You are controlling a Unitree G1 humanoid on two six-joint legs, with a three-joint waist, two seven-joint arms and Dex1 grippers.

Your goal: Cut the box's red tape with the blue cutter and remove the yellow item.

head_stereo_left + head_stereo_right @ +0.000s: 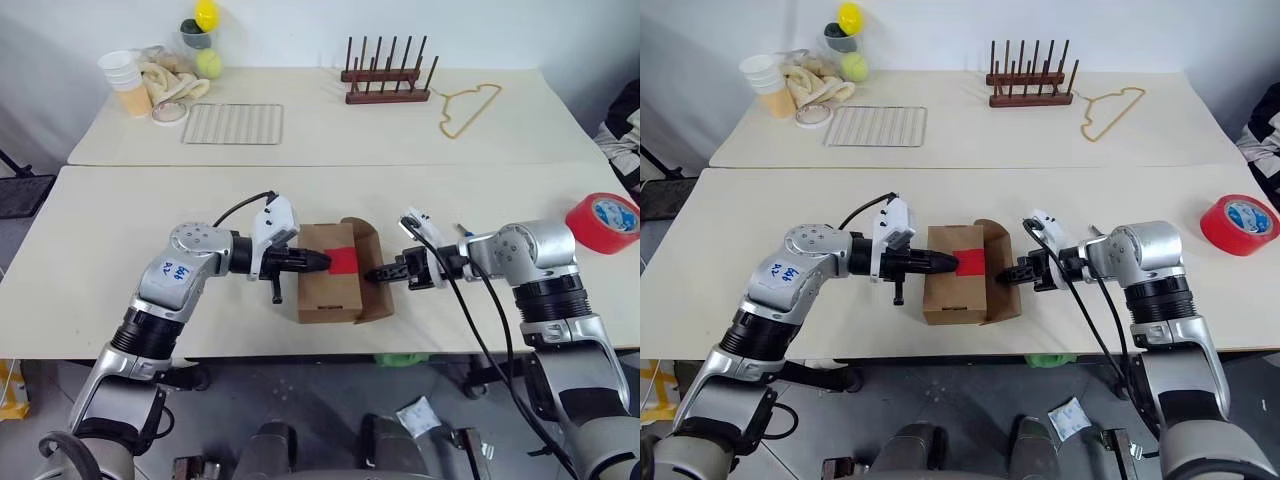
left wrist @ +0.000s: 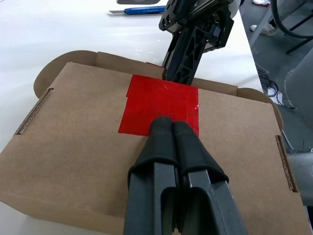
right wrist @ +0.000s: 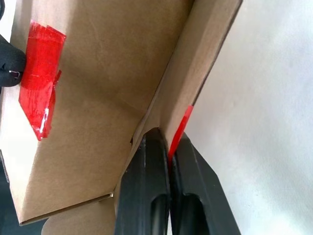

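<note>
On box point(image 1: 328, 290) lid: left tool point(image 2: 169, 128) together on red tape point(image 2: 159, 105) | right tool point(image 3: 167, 147) clamps flap point(image 3: 195, 63) | beyond: blue cutter point(image 2: 142, 10)

Box point(image 1: 330, 287), red roll point(image 1: 603, 222) on table point(image 1: 120, 230)

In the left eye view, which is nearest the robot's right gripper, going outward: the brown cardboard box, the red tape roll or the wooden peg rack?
1. Brown cardboard box: the right gripper pinches its open flap.
2. Wooden peg rack: far table, behind.
3. Red tape roll: right edge of the near table, a bit farther.
</note>
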